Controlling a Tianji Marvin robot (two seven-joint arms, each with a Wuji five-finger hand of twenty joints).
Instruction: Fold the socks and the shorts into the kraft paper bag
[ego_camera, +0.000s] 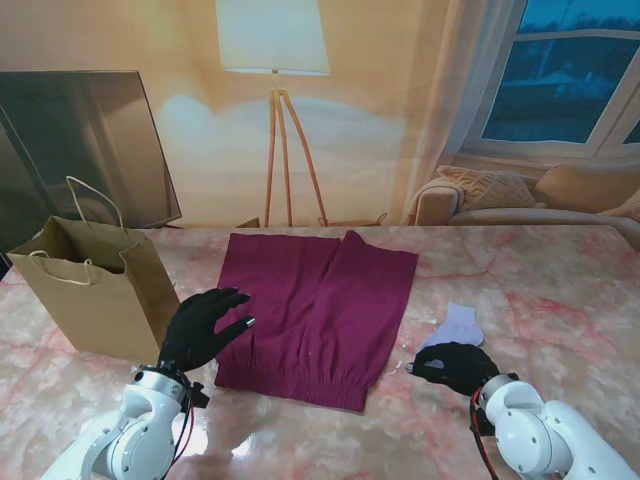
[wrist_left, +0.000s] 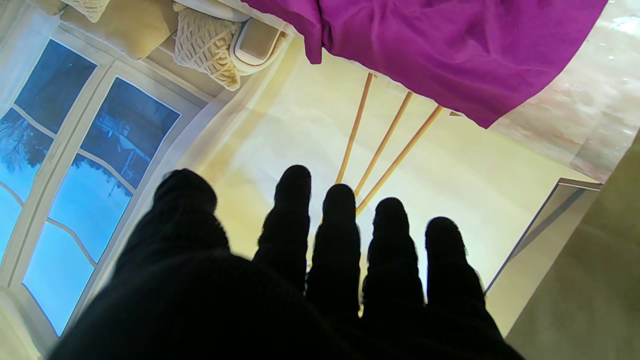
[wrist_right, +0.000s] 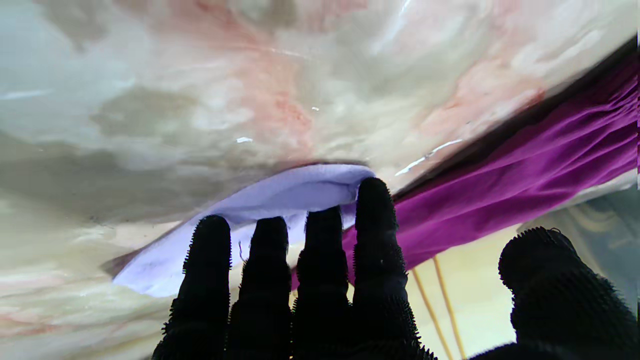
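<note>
The maroon shorts (ego_camera: 318, 312) are serving as the landmark, lying flat in the middle of the marbled bench (ego_camera: 540, 290) with the waistband toward the robot and the legs pointing away.

Nearest the robot, to the right of the shorts' waistband corner, the right robot hand (ego_camera: 452, 366) is hanging low over the bench in its black glove. The fingers (wrist_right: 372, 235) are lying side by side, fairly straight, with the thumb held off to one side, and they are gripping nothing. In the right wrist view the fingertips are reaching to the edge of the pale lavender sock (wrist_right: 280, 200); whether they are touching the cloth cannot be told.

That sock (ego_camera: 455, 326) is lying on the bench just right of the shorts, slightly farther out than the right robot hand, not touching the maroon cloth.

On the other side, the left robot hand (ego_camera: 203, 328) is hovering over the left edge of the shorts, close to the waistband end, with its fingers (wrist_left: 292, 215) spread apart and holding nothing. In the left wrist view the shorts (wrist_left: 450, 45) are lying beyond the fingertips.

Left of the shorts, just beyond the left robot hand, the kraft paper bag (ego_camera: 95, 292) is standing upright with its mouth open and one twine handle up and the other flopped down over the front.

Far past the shorts, behind the bench, a floor lamp (ego_camera: 275, 80) is standing.
</note>
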